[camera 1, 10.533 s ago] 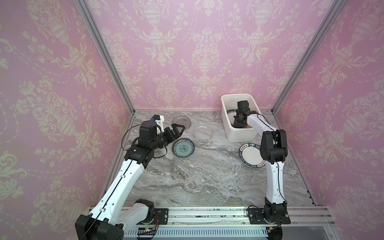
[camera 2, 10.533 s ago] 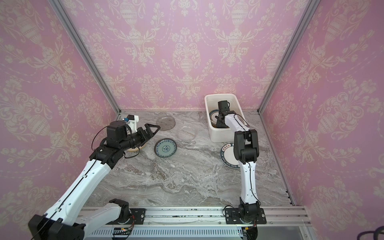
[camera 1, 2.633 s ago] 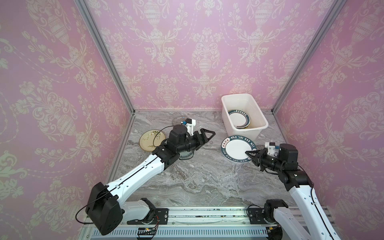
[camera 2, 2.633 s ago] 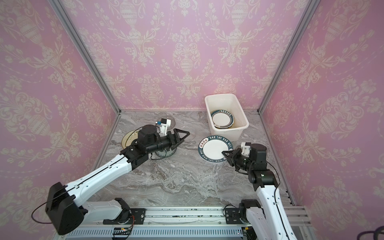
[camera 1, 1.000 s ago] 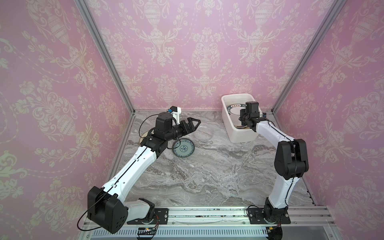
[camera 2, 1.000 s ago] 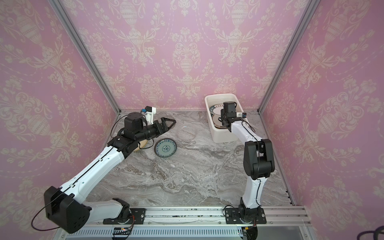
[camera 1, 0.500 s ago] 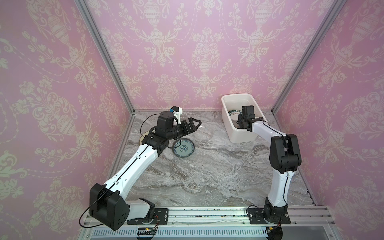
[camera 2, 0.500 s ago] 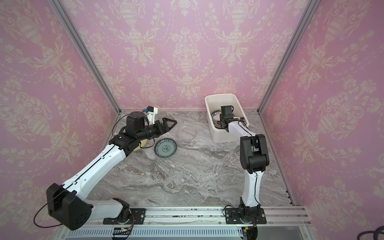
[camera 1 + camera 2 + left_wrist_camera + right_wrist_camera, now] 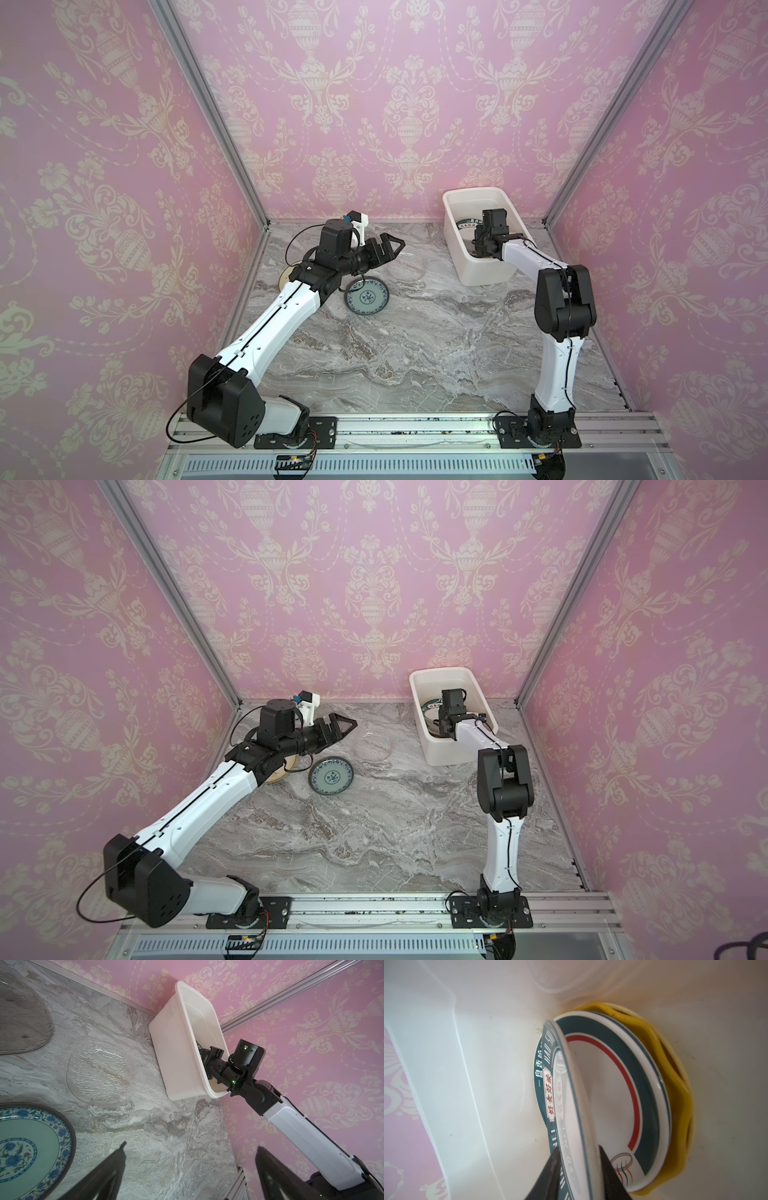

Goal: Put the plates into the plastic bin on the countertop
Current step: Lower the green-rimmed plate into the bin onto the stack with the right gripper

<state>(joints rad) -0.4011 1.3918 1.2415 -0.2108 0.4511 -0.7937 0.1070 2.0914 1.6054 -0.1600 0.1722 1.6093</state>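
Pink damask wallpaper [image 9: 395, 104] enclosed the grey marble-patterned countertop [image 9: 415, 340]. The right gripper [image 9: 579, 1148] reached down inside the deep white plastic bin [image 9: 486, 272], its fingers flanking the rim of a white dark-rimmed plate [image 9: 576, 1101] standing tilted on edge; whether they pinched it or only straddled it could not be told. Just beyond the fingertips a second dark-rimmed plate with a red ring [image 9: 612, 1088] lay on a yellow scalloped dish [image 9: 679, 1093]. A good release probably meant lowering the upright plate until it leaned on that stack, then parting slowly and backing straight out. The left gripper [image 9: 191, 1145] hung wide open, a teal patterned plate [image 9: 31, 1142] beside one finger, a clear ribbed glass plate [image 9: 99, 1076] ahead.
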